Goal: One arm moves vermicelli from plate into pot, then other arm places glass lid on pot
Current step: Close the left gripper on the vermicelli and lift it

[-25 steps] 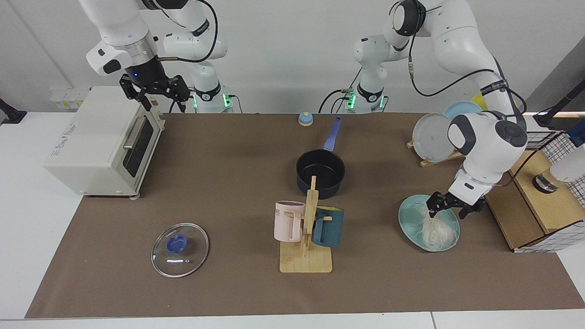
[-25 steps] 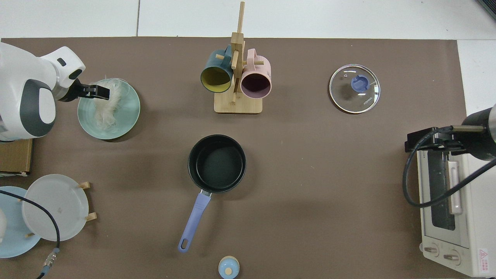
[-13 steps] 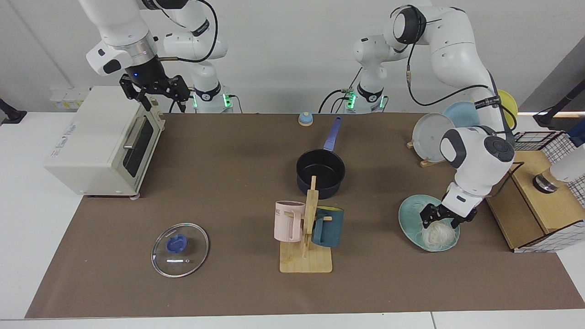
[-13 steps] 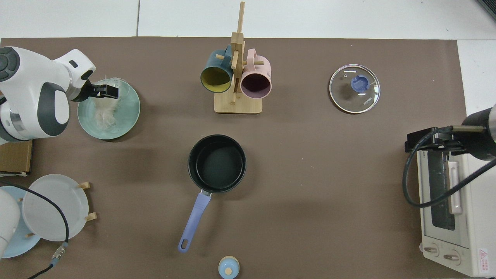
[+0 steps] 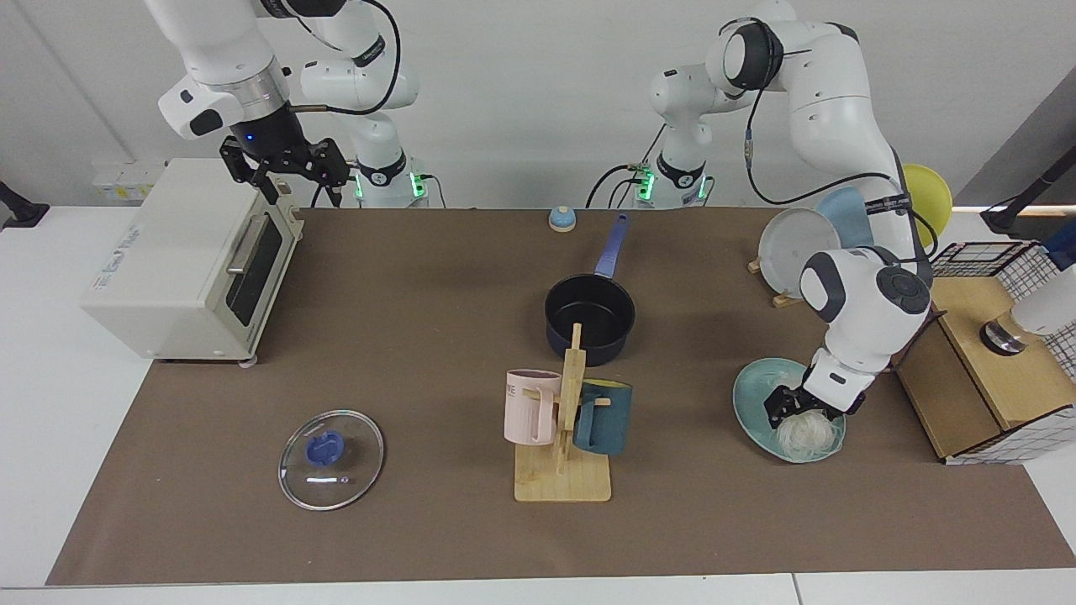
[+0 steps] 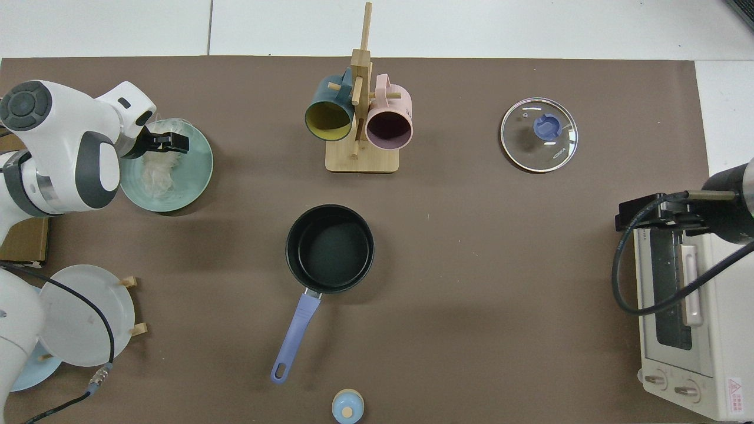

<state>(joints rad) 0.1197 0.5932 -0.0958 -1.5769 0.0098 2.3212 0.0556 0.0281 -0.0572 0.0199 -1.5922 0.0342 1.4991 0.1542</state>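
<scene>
The white vermicelli (image 5: 809,434) (image 6: 154,174) lies in a heap on the teal plate (image 5: 751,395) (image 6: 194,176). My left gripper (image 5: 803,412) (image 6: 177,142) is low over the plate, open, with its fingers straddling the top of the heap. The dark pot (image 5: 589,318) (image 6: 330,247) stands at the table's middle, nothing inside, its blue handle pointing toward the arm bases. The glass lid (image 5: 330,460) (image 6: 539,134) lies flat on the mat, blue knob up, far from the pot. My right gripper (image 5: 290,172) (image 6: 633,215) waits open, high above the toaster oven.
A wooden mug rack (image 5: 563,470) with a pink and a teal mug stands just in front of the pot. A toaster oven (image 5: 185,260) sits under the right arm. Upright plates (image 5: 794,252) and a wooden box (image 5: 983,386) flank the left arm. A small blue bell (image 5: 561,218) lies beyond the pot handle.
My left gripper has come down onto the plate and shifted slightly toward the table's middle. The vermicelli, drawn up tall a second ago, now lies lower. The right arm has not moved.
</scene>
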